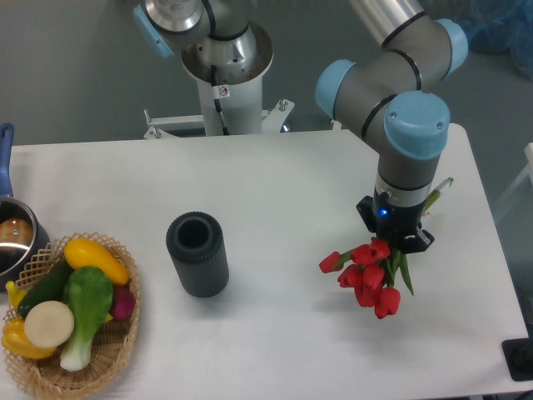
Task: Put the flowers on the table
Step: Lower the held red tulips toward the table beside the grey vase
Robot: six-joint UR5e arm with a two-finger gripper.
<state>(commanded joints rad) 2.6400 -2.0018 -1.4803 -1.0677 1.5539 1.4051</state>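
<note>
- The flowers (367,277) hang below the pincer (395,234), above the desk (283,192) near its right edge, somewhat nearer the front than the back. Red buds point toward the front-left; a stem end shows past the wrist on the back-right side.
- The pincer fingers are hidden under the wrist body and the bunch. The stems run into it, so it appears closed on the flowers around mid-stem; the finger gap itself cannot be seen.
- Handling judgement: the bunch is likely light and soft. Thin stems would bend or crush under firm pressure; buds are the fragile part. The stem bundle behind the buds is the proper hold point, never the buds.
- The buds do not touch the surface.
- Surface: white, smooth, matte, flat. A light bunch should lie still once set down; it may roll slightly on its stems.
- Room: bare surface lies all around the bunch. The dark cylinder (197,253) stands well apart toward the centre-left. The wicker basket (110,354) of vegetables sits at the front-left corner, a pot (12,237) at the left edge.
</note>
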